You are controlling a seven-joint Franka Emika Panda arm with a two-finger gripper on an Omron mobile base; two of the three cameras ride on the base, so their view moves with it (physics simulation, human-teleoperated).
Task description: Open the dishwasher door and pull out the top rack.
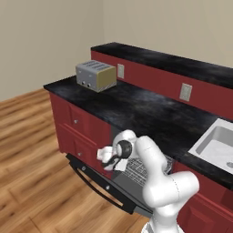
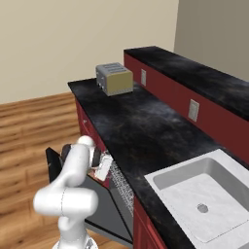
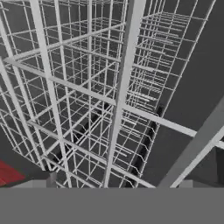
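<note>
The dishwasher door [image 1: 119,190] hangs open and tilted down, its dark inner face up and its black bar handle [image 1: 96,184] toward the floor; its inner face [image 2: 103,210] is also seen from the right. The top rack [image 1: 142,169], a silver wire basket, shows under the counter edge above the door, and its mesh [image 2: 121,187] pokes out a little. My gripper [image 1: 108,160] sits at the rack's front left corner. In the hand view the rack [image 3: 87,87] is very close, and my gripper [image 3: 117,183] is open, with a thick wire bar running between the fingertips.
A silver and tan toaster [image 1: 95,75] stands on the black counter [image 1: 136,109] at the far left. The white sink [image 2: 199,194] is set in the counter to the right. Red cabinet fronts [image 1: 75,125] flank the dishwasher. Wood floor [image 1: 32,154] lies open to the left.
</note>
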